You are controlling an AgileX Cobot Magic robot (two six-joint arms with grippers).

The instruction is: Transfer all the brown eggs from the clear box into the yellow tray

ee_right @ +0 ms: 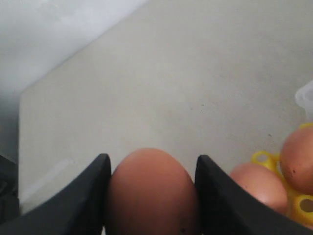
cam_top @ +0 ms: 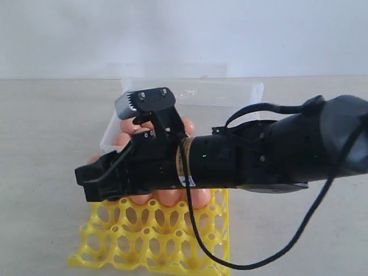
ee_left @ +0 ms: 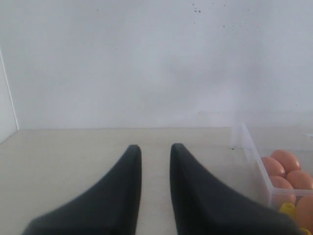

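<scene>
My right gripper (ee_right: 153, 157) is shut on one of the brown eggs (ee_right: 149, 196), its black fingers pressed against both sides. In the exterior view the right arm reaches across from the right, and the right gripper (cam_top: 93, 181) hangs above the yellow tray's (cam_top: 155, 241) far left corner. Several eggs (cam_top: 169, 197) sit in the tray's back row, two of them (ee_right: 259, 186) beside the held egg. Behind it stands the clear box (cam_top: 247, 95) with more eggs (cam_top: 123, 138). My left gripper (ee_left: 155, 147) is open and empty over bare table, beside the clear box (ee_left: 254, 152).
The right arm's black cable (cam_top: 207, 247) loops down over the tray's right side. The pale table (cam_top: 46, 126) stretches left of the box and tray, and a white wall (cam_top: 184, 34) stands behind.
</scene>
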